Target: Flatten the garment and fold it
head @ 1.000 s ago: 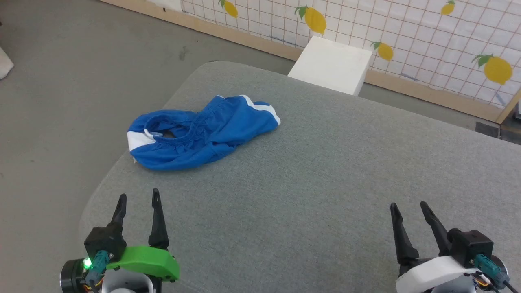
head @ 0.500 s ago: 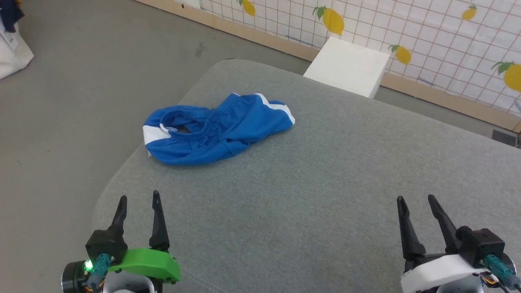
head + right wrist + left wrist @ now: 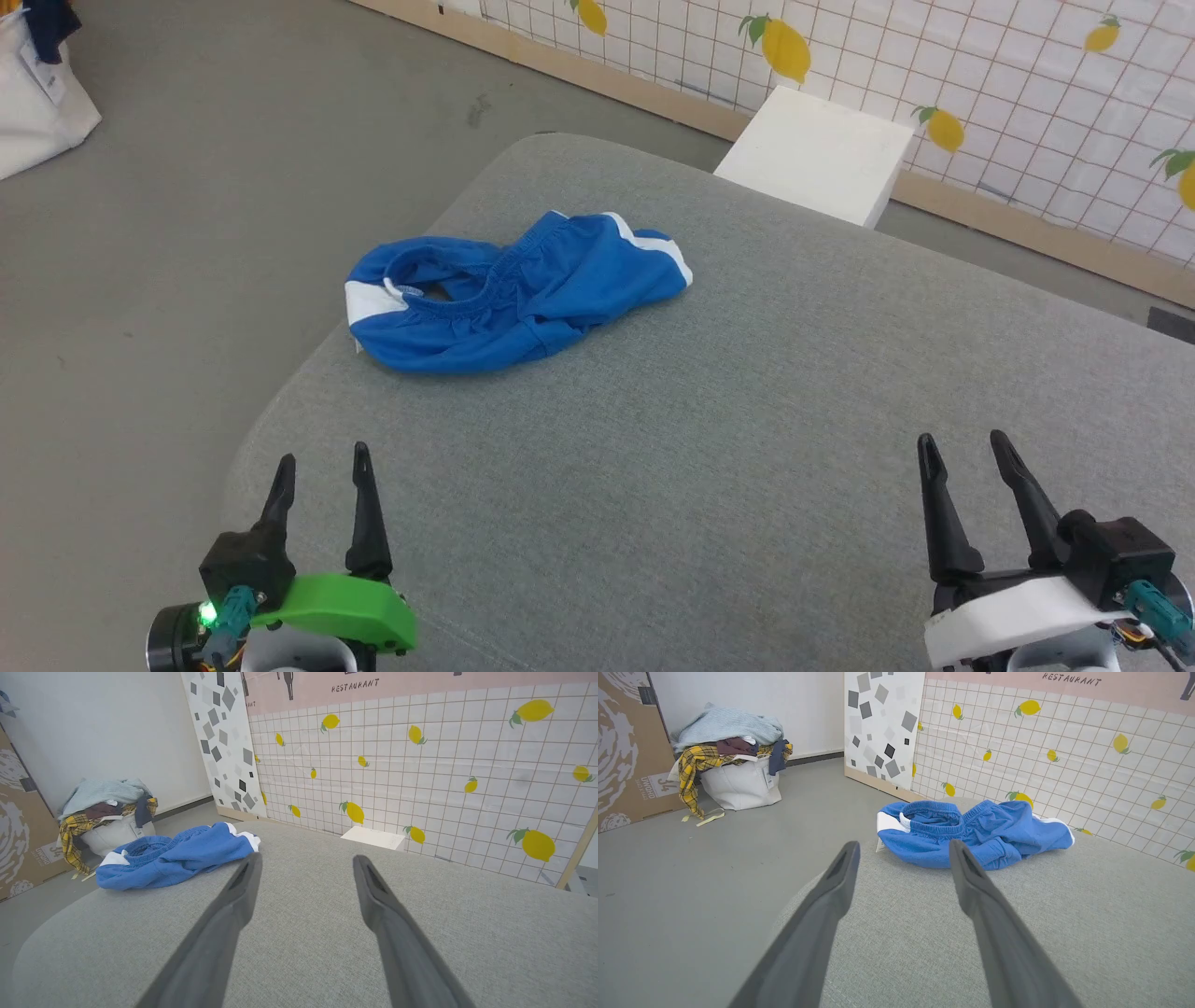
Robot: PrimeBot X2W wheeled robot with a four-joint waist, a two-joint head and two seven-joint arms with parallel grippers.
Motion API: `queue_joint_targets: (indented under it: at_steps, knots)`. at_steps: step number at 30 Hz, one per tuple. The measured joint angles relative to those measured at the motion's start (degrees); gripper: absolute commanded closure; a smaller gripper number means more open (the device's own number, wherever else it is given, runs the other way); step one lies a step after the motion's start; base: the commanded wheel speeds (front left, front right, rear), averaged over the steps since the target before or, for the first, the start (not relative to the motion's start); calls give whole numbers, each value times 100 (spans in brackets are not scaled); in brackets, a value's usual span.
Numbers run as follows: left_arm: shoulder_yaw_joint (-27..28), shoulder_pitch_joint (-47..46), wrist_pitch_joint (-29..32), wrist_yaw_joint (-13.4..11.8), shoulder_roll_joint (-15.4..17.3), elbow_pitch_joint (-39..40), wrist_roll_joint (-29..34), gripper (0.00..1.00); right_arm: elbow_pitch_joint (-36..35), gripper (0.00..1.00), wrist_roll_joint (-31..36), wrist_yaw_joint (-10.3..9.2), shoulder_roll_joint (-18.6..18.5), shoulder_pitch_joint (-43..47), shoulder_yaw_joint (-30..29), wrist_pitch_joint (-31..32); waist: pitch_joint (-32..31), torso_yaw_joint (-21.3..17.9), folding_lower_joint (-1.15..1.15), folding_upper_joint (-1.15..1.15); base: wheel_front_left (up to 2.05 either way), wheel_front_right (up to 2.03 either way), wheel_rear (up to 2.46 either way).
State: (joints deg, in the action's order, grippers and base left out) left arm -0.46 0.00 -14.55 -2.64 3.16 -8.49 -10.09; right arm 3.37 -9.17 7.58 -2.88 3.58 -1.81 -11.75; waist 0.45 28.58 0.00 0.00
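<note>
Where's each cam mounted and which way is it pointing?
Head: on the head, looking down at the blue shorts on the grey cushion; left pincer and right pincer show, both open.
Left wrist: along its own fingers, facing the shorts, laundry basket beyond.
Right wrist: along its own fingers, facing the lemon wall.
Shared: all see the shorts.

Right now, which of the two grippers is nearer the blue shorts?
The left gripper, with the green wrist cover: the shorts lie ahead of its open fingers. The right gripper, white-covered, sits far off across the grey cushion.
</note>
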Motion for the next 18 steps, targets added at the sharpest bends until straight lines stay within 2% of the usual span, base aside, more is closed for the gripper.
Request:
queue_joint_targets:
  at_steps: [6, 10, 13, 18]
  knots:
    - [-9, -1, 0, 10, 0, -21, -8, 0, -34, 0, -9, 0, 0, 1, 10, 23, 5, -49, 0, 0, 0, 0, 0]
    - [-19, -108, -18, 183, 18, -199, -133, 0, -71, 0, -30, 0, 0, -3, 73, 77, 52, -112, 0, 0, 0, 0, 0]
    - [-51, -608, 126, 433, 154, -499, -258, 0, -157, 0, -19, 0, 1, -74, 151, 168, 147, -179, 0, 0, 0, 0, 0]
    - [22, -2103, 656, 773, 455, -1233, -701, 0, -425, 0, 163, 0, 2, -519, 223, 381, 452, -353, 0, 0, 0, 0, 0]
